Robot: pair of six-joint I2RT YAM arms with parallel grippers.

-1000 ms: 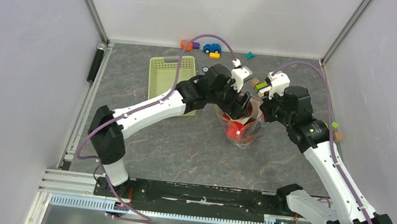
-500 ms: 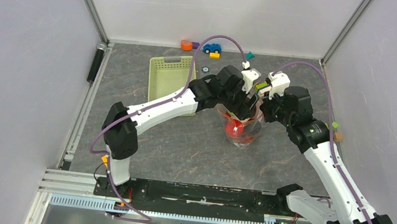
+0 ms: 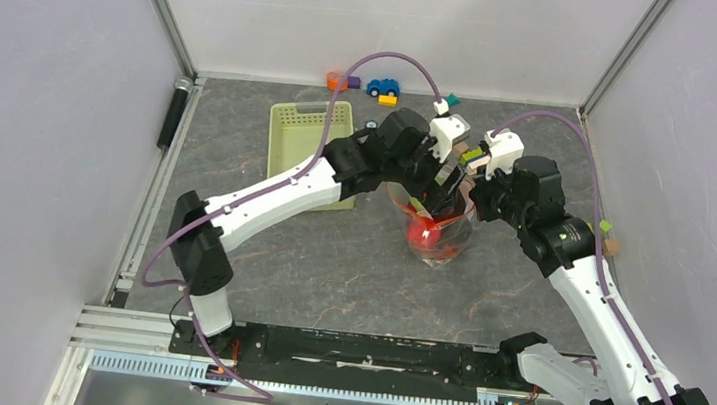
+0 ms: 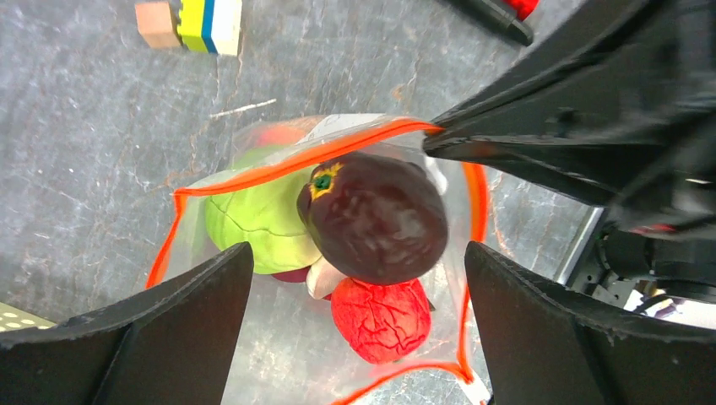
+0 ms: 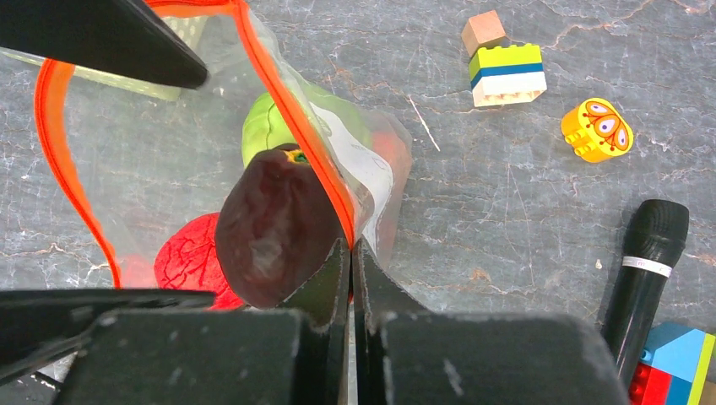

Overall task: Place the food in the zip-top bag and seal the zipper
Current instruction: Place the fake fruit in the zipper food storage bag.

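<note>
The zip-top bag (image 5: 152,143) is standing upright on the grey table (image 3: 327,270) between the two arms, just right of the pale green basket (image 3: 311,137), with its mouth gaping upward. The right tool (image 5: 350,245) is pinching the orange-red zipper (image 4: 279,169) on the rim's right side, its two fingers pressed flat together on the strip and holding that edge up. The left tool (image 4: 356,253) is hovering directly over the open mouth with its fingers spread wide and gripping nothing; one finger is sitting over each side of the opening.

The food is lying inside the bag: a dark purple piece (image 4: 376,219) with a small green spot is resting on top, leaning against a round green cabbage (image 4: 253,219), and a red strawberry (image 4: 380,308) is lying below them. An orange-red shape is showing faintly through the plastic behind the cabbage.

On the table beyond the bag, a tan block (image 5: 484,32) is touching a green, blue and white block (image 5: 507,74), a yellow round toy (image 5: 597,128) is sitting near them, and a black cylinder (image 5: 646,253) is lying well apart from the bag
</note>
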